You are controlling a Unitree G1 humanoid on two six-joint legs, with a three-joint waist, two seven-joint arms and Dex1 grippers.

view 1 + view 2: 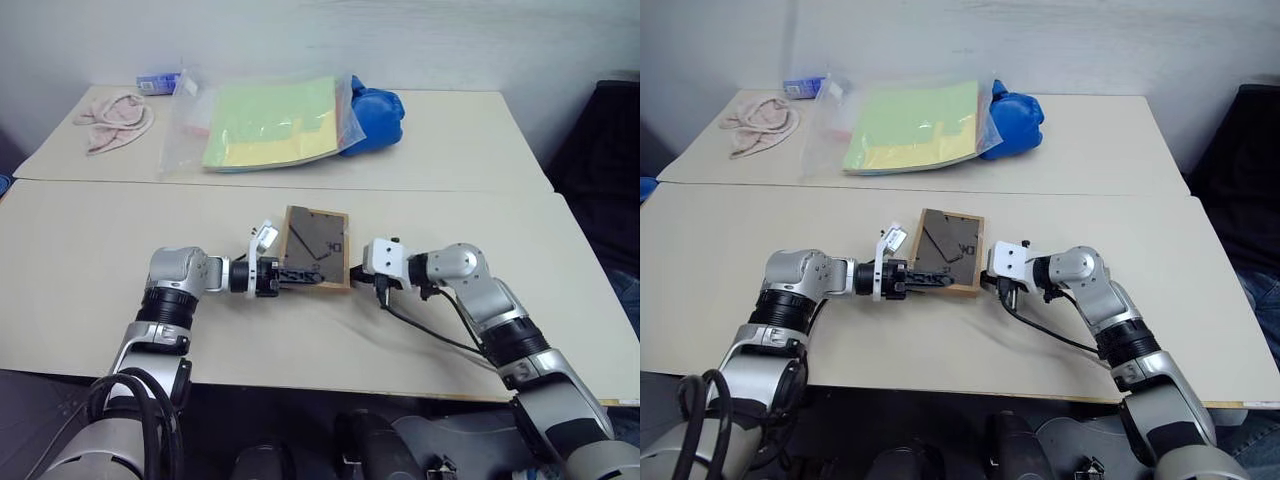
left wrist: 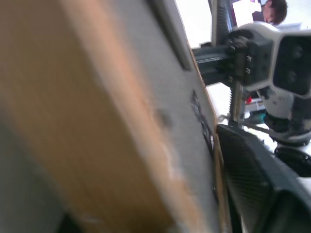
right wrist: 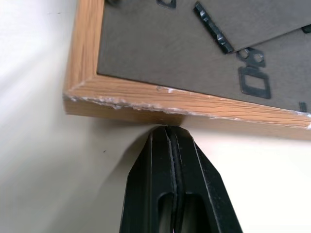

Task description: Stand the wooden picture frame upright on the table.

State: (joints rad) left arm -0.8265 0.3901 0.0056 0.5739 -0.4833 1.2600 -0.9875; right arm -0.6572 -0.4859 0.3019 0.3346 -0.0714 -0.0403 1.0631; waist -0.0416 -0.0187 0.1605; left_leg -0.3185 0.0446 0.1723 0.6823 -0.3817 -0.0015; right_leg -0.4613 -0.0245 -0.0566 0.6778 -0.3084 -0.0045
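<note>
You see the wooden picture frame [image 1: 317, 247] lying on the near table [image 1: 90, 290], between the two grippers, its dark grey-brown back facing up. The border is light wood with a chipped, rough edge visible in the right wrist view; the back panel is matte board carrying small black metal clips and a flat fold-out stand.

The left gripper [image 1: 300, 276] reaches in from the left, its black fingers extending over the frame's near left part; they clamp the frame. The right gripper [image 3: 171, 133] has its two fingers pressed together with nothing between them, the tips touching the frame's wooden side edge.

The table surface is smooth, pale beige. On the far table [image 1: 450, 140], well apart from the frame, you find a clear plastic bag of green-yellow paper [image 1: 270, 125], a blue crumpled object [image 1: 375, 118] just beside it, a pink cloth [image 1: 115, 120] and a small blue-white packet [image 1: 158, 83]. Nothing lies close around the frame.
</note>
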